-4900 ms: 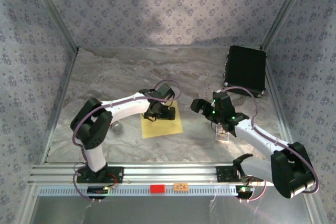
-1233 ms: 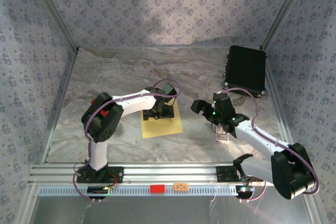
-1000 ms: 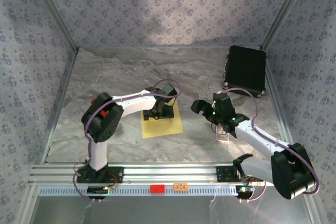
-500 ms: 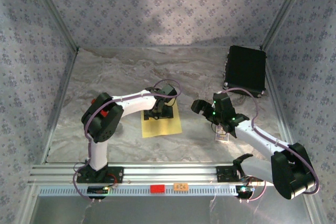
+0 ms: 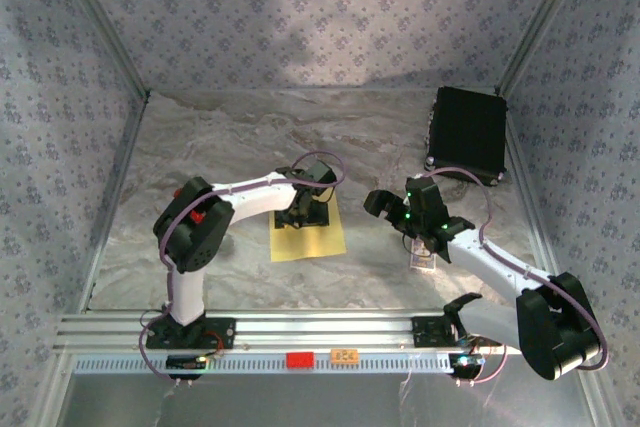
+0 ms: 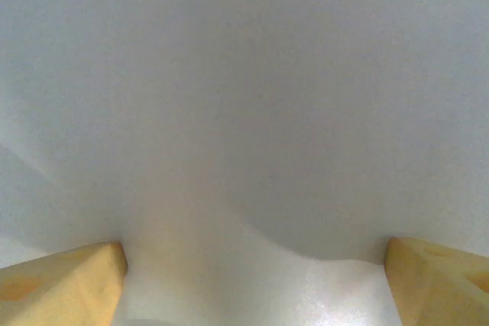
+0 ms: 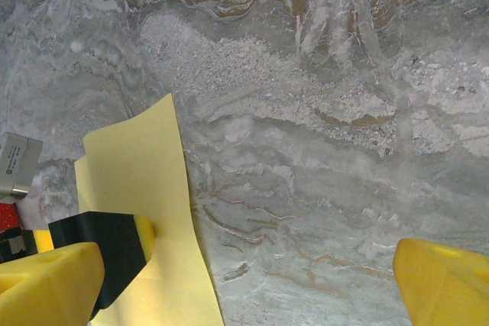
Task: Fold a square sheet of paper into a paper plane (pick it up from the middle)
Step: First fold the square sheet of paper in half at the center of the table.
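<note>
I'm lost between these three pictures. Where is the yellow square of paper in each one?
Top external: the square sheet of paper lies just left of centre on the table.
Left wrist: too blurred to tell whether it is in the picture.
Right wrist: lower left, running off the bottom edge.
Shared landmark: the marbled tabletop under the sheet.

No writing can be read; the orange tag point(image 5: 345, 355) on the front rail point(image 5: 130, 362) is too small.
</note>
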`<state>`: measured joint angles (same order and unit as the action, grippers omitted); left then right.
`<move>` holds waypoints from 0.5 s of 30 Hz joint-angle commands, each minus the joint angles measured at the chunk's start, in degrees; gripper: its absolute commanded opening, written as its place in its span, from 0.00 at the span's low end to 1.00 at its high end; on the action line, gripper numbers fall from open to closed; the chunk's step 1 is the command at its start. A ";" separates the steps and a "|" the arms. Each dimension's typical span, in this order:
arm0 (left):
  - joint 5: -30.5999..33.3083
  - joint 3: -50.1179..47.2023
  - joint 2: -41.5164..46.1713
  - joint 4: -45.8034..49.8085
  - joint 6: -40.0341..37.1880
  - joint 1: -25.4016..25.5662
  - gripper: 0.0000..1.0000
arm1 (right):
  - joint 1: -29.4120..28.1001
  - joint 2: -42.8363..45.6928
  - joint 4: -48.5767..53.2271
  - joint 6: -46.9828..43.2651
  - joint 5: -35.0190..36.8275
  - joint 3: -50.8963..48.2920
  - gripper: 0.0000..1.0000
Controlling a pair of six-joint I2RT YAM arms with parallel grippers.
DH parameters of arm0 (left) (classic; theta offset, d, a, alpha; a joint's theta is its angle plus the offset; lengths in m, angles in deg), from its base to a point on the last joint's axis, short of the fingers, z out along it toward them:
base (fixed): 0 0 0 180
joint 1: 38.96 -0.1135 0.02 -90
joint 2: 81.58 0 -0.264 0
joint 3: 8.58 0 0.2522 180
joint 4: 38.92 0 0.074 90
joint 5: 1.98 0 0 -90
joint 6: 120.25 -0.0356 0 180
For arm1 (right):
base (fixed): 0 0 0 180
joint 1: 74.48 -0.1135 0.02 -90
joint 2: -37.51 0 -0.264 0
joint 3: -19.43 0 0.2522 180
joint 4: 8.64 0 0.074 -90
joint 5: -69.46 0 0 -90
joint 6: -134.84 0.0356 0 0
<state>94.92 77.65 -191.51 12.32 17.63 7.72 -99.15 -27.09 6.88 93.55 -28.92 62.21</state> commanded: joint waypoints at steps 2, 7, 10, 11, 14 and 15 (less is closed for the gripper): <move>-3.28 -2.14 -0.32 -2.93 -0.69 0.59 0.85 | -0.04 0.52 1.24 0.82 1.01 -0.32 0.99; -2.28 -3.43 1.95 -4.45 -0.77 0.59 0.81 | -0.09 0.88 1.42 0.78 1.25 -0.36 0.99; -2.39 -4.38 3.10 -5.51 -1.10 0.56 0.75 | -0.06 0.79 1.41 0.92 1.22 -0.36 0.99; -2.54 -4.61 3.38 -5.93 -1.17 0.56 0.73 | -0.10 0.79 1.47 0.87 1.22 -0.28 0.99; -2.71 -5.22 3.85 -6.58 -1.36 0.53 0.66 | -0.10 0.79 1.36 0.95 1.26 -0.27 0.99; -2.85 -5.31 3.93 -6.62 -1.43 0.59 0.65 | -0.05 0.76 1.36 0.98 1.26 -0.27 0.99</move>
<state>94.35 73.56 -188.49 7.11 16.69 7.89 -99.15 -27.07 6.88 93.55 -28.88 62.21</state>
